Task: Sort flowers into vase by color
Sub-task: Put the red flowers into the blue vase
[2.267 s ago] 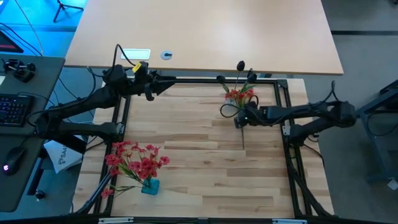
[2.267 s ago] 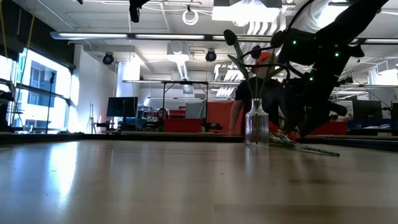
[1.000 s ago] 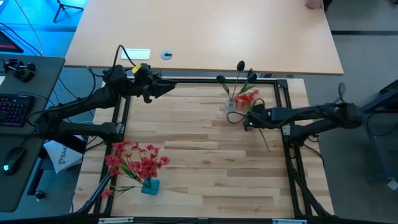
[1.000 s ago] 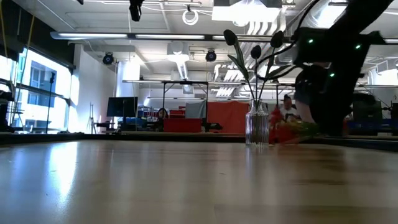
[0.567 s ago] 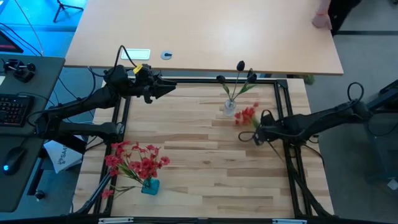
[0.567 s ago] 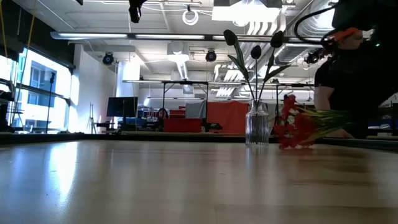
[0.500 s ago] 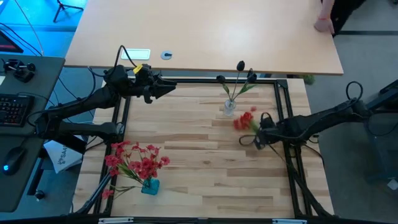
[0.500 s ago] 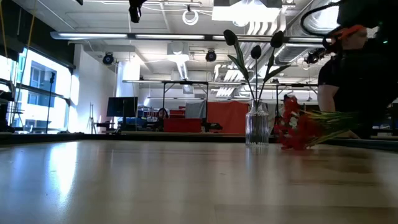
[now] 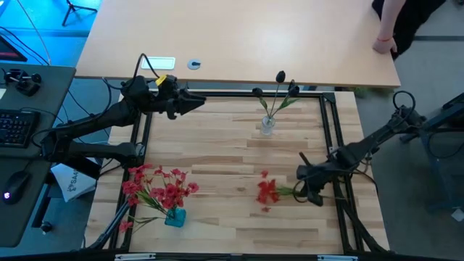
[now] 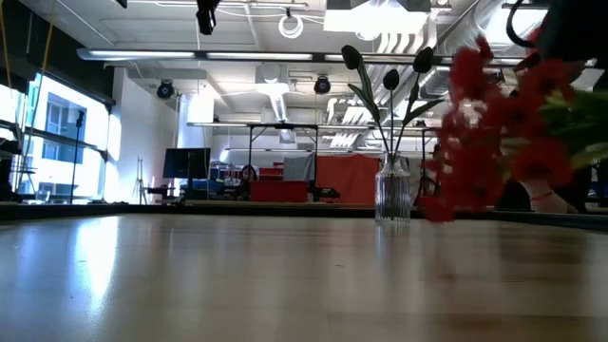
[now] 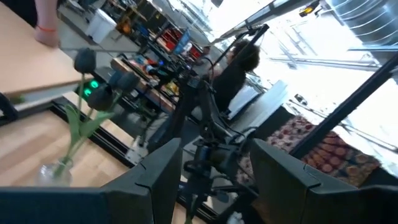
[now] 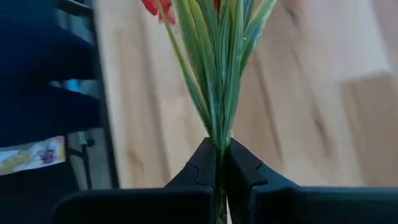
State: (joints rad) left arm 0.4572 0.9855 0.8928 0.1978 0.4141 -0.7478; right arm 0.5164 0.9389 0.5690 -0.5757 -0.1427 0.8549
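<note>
My right gripper [image 9: 299, 192] is at the table's right, toward its near edge, shut on a flower with red blossoms [image 9: 267, 192] that points toward the table's left. In the low view these blossoms [image 10: 494, 123] show large and blurred. A clear glass vase [image 9: 268, 125] at the far middle holds flowers with dark buds [image 9: 280, 75]. At the near left, a blue vase [image 9: 175, 216] holds several red flowers [image 9: 156, 187]. My left gripper [image 9: 194, 102] waits open above the table's far left edge, with nothing between its fingers [image 11: 158, 177]. My right gripper pinches the red flower's green stem [image 12: 219, 146] between its two fingers, just below the bunch of long leaves [image 12: 217, 68]. The fingers come steeply down from the table's right and lie along the stem. The flower sticks out ahead of them, clear of the table.
A black frame [image 9: 326, 123] runs around the wooden table. Behind it stands a second, larger tabletop [image 9: 239, 40], and a person's hand [image 9: 384, 43] rests at its far right corner. Bare wood lies between the two vases.
My right gripper has gone from beside the glass vase toward the table's near edge, having shut on the red flower. It has taken the flower up and clear of the table, with the blossoms pointing toward the table's left. The person's hand has come to the far tabletop's right corner.
</note>
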